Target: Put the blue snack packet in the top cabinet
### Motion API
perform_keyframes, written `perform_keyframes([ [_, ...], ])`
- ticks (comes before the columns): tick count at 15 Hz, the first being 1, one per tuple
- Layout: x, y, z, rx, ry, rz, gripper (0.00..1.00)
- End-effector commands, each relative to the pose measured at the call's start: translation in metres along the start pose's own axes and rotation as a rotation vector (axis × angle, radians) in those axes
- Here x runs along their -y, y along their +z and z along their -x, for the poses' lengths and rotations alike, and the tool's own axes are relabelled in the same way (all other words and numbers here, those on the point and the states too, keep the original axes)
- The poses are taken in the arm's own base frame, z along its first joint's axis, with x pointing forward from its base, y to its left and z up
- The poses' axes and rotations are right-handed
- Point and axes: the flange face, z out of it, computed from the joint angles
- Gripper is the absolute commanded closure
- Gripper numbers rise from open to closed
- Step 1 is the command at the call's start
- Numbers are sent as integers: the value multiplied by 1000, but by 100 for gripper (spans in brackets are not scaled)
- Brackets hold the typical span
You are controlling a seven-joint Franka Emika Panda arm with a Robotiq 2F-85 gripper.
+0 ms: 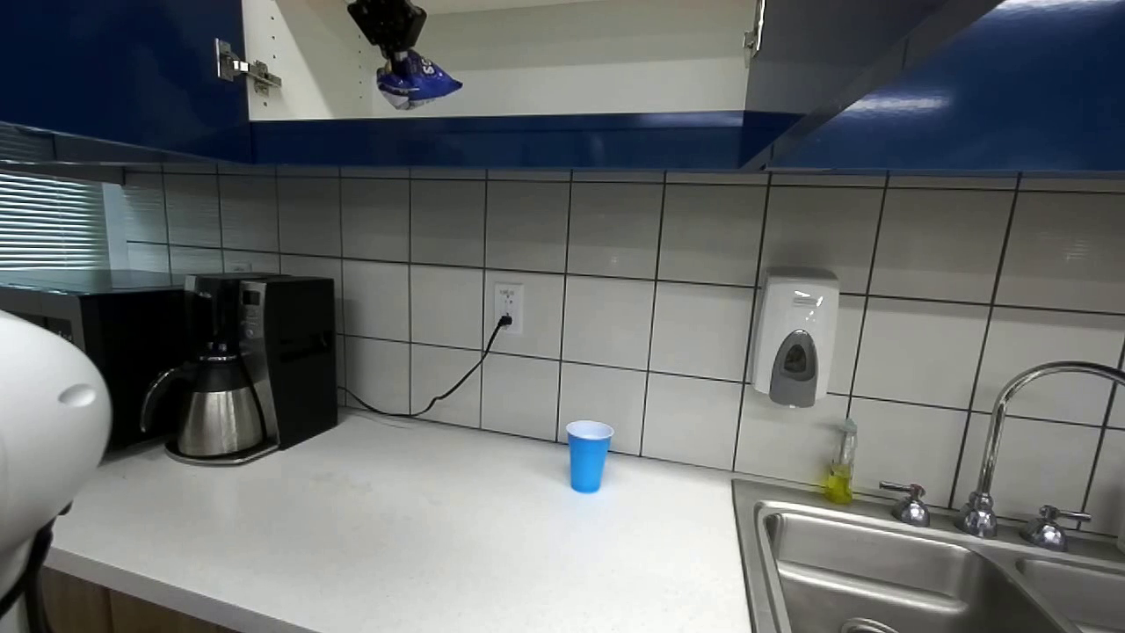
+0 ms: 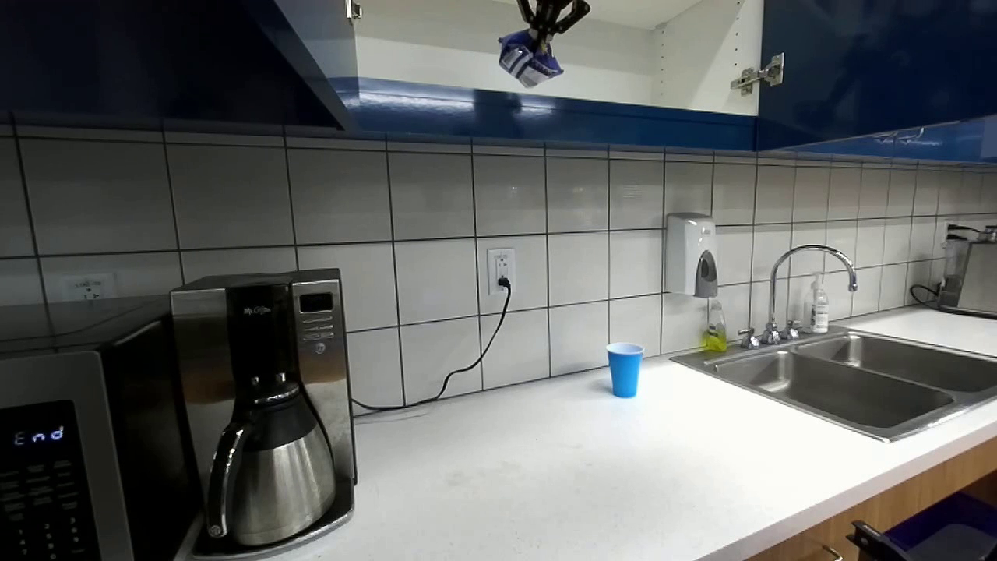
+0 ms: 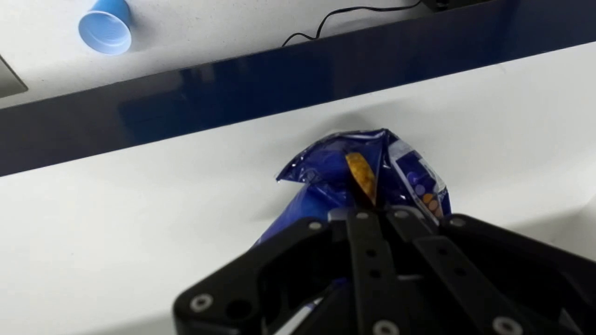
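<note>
The top cabinet shows its pale interior and blue lower edge in both exterior views (image 1: 501, 141) (image 2: 545, 113); its doors stand open. My gripper (image 1: 402, 58) is at the cabinet opening, pointing down, and also shows in an exterior view (image 2: 543, 35). It is shut on the blue snack packet (image 1: 417, 83), which hangs crumpled below the fingers, also seen in an exterior view (image 2: 530, 64). In the wrist view the packet (image 3: 321, 163) is pinched between the fingertips (image 3: 379, 213), over the pale cabinet floor (image 3: 116, 223). I cannot tell whether it touches the floor.
The open blue doors (image 1: 114, 79) (image 2: 872, 70) flank the opening. Below are the counter (image 1: 395, 527), a light-blue cup (image 1: 588, 457), a coffee maker (image 2: 265, 421), a microwave (image 2: 47, 467), a soap dispenser (image 1: 797, 338) and a sink (image 1: 879, 571).
</note>
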Motion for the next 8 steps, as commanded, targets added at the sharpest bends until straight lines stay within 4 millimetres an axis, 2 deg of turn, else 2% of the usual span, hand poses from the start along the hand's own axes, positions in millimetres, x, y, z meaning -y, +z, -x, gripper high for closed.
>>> perform_keyframes([
  [1, -6, 9, -12, -2, 34, 22, 100],
  [8, -18, 23, -21, 11, 55, 39, 100],
])
